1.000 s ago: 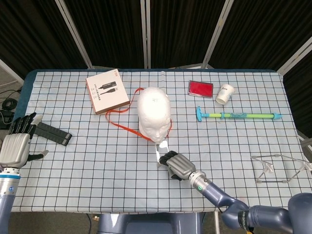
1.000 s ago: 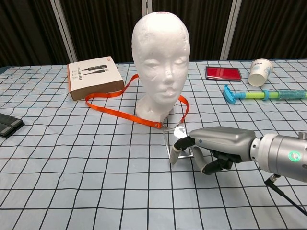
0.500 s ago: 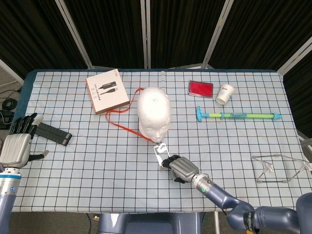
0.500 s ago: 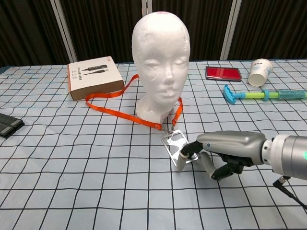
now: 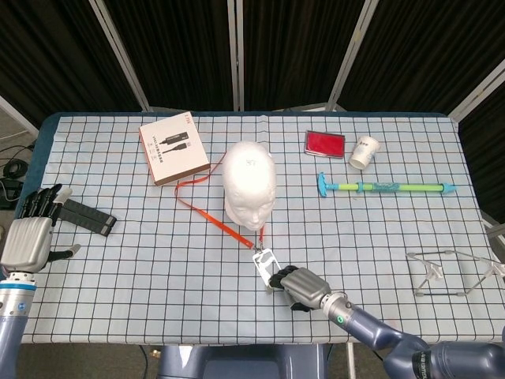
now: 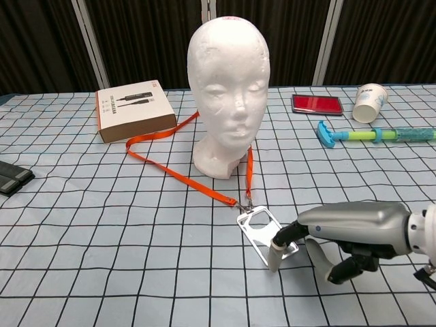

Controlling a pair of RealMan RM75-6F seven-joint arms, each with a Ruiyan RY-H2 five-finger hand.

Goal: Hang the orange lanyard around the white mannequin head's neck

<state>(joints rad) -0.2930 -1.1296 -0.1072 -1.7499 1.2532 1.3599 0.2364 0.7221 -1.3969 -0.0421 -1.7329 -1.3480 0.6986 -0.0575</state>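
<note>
A fingertip of your right hand [image 6: 340, 235] drags the clear badge holder [image 6: 262, 231] at the end of the orange lanyard [image 6: 184, 178], just in front of the white mannequin head [image 6: 228, 88], other fingers curled under. The strap runs from the badge back along both sides of the head's base and lies flat on the checked tablecloth [image 6: 102, 259]; whether it goes around the neck behind, you can't tell. Your left hand [image 5: 28, 237] hovers well to the left of the head, holding nothing, fingers extended and slightly apart, beside a black clip-like block [image 5: 87, 215]. A brown cable box [image 5: 173, 148] sits left behind the head.
</note>
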